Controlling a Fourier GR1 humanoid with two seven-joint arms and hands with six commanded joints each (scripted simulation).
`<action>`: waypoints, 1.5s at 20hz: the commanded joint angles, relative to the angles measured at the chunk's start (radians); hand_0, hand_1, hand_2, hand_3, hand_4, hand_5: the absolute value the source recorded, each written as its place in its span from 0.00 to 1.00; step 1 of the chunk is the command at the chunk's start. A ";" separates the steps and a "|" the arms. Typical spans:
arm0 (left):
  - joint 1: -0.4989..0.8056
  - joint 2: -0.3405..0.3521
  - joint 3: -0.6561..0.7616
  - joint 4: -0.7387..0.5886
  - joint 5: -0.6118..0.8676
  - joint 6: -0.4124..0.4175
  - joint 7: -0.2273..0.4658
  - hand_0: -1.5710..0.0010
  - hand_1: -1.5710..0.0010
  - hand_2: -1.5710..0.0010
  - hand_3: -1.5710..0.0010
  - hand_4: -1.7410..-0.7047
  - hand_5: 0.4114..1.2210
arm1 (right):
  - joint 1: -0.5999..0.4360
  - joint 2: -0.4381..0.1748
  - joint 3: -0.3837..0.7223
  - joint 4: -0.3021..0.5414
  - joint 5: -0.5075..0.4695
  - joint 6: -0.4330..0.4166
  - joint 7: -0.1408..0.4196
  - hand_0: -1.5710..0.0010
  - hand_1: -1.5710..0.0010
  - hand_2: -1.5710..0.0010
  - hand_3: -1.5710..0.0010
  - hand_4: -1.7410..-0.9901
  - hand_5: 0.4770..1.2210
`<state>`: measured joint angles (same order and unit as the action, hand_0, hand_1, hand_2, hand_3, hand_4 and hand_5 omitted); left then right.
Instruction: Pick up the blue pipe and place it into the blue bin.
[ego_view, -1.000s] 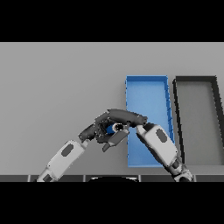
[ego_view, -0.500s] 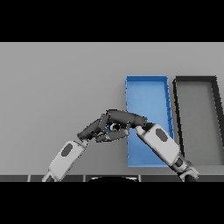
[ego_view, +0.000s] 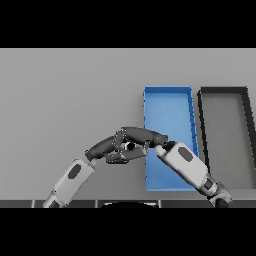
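- Dark left hand (ego_view: 102, 148) and right hand (ego_view: 137, 137) meet just left of the blue bin (ego_view: 168, 97); I cannot tell either grip.
- Blue pipe: hidden from me.
- Black bin (ego_view: 223, 93) lies beside, rightward.

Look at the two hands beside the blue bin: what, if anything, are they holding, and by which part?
It cannot be told. The left hand and right hand meet, fingers curled, just left of the blue bin, hiding whatever is between them.
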<state>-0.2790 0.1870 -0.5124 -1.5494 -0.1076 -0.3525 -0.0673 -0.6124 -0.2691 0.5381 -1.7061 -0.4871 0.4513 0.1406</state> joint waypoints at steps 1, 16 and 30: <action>0.000 -0.005 0.001 0.001 -0.006 0.008 0.013 0.88 0.88 0.90 0.89 0.75 0.54 | 0.002 0.004 0.011 0.001 0.011 -0.009 0.002 0.00 0.00 0.00 0.00 0.33 0.99; 0.005 -0.039 0.024 0.027 0.019 0.013 0.093 1.00 1.00 1.00 1.00 0.80 0.15 | -0.073 -0.043 -0.019 -0.022 -0.206 -0.093 0.138 0.00 0.00 0.00 0.00 0.21 1.00; 0.043 -0.015 0.016 -0.025 0.036 -0.007 0.116 1.00 1.00 1.00 1.00 0.80 0.10 | -0.504 -0.220 -0.342 0.256 -0.455 -0.324 0.188 0.00 0.00 0.00 0.00 0.01 0.87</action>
<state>-0.2357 0.1718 -0.4967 -1.5739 -0.0713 -0.3594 0.0489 -1.1170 -0.4898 0.1953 -1.4478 -0.9402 0.1263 0.3307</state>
